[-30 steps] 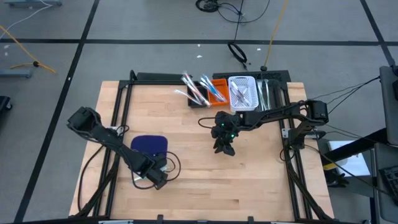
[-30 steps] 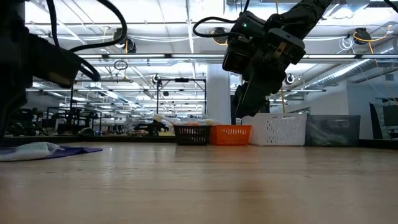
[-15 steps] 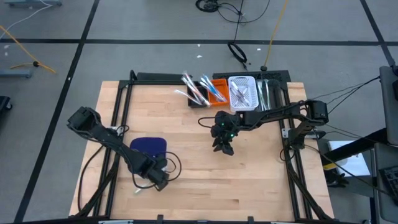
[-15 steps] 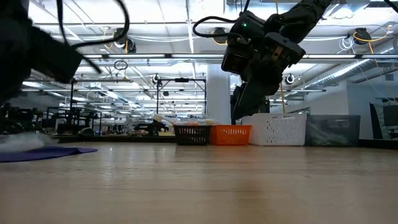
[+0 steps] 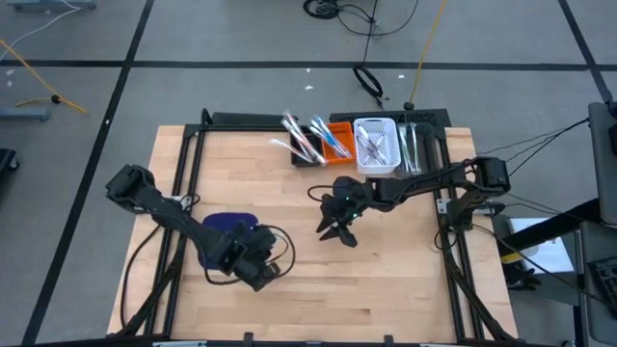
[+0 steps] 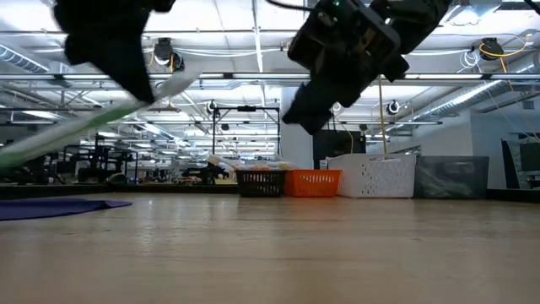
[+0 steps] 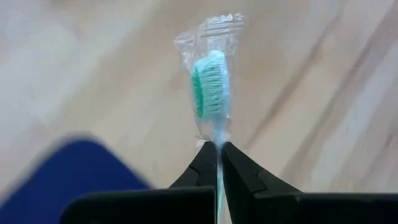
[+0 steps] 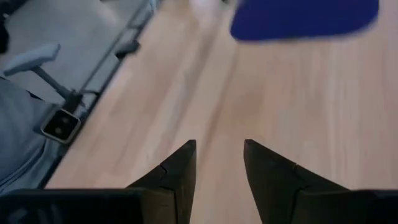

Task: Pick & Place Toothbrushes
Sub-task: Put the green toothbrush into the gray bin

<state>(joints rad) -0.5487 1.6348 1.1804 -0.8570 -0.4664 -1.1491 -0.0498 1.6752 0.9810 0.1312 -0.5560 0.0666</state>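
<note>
The left gripper [image 7: 219, 155] pinches a wrapped toothbrush [image 7: 211, 93] in its jaws at lower left, by the mat [image 5: 227, 224]; the right gripper [image 8: 219, 163], jaws spread, hovers mid-frame.

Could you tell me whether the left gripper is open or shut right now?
Shut. The left gripper has its fingers pinched on a wrapped green-bristled toothbrush, lifted off the table.

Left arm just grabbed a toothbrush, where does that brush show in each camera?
High view: hidden under the left gripper, lower left.
Low view: pale green streak, the toothbrush, upper left.
Left wrist view: centre, wrapped head above the shut fingers.
Right wrist view: pale blur at the top edge, just left of the mat.
Shared landmark: the blue mat.
</note>
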